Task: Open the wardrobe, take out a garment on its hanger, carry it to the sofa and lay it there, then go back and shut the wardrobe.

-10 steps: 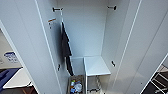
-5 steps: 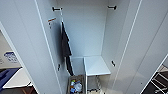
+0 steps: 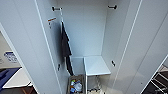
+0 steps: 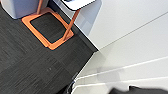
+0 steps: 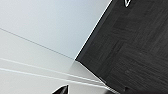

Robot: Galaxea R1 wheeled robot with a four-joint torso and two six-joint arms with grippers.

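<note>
wardrobe (image 3: 85, 32) seen straight ahead, doors swung wide, long axis upright | dark garment (image 3: 65, 47) hung at 9 o'clock inside | basket (image 3: 75, 86) at 6 o'clock | jaws: both open

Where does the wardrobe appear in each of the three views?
Head view: the wardrobe stands open in the centre, one door swung out on each side, with a dark garment hanging inside.
Left wrist view: probably the white panels that meet the dark carpet, near an orange frame.
Right wrist view: probably the white panels beside the dark carpet.
Shared landmark: the dark carpet, in both wrist views.
</note>
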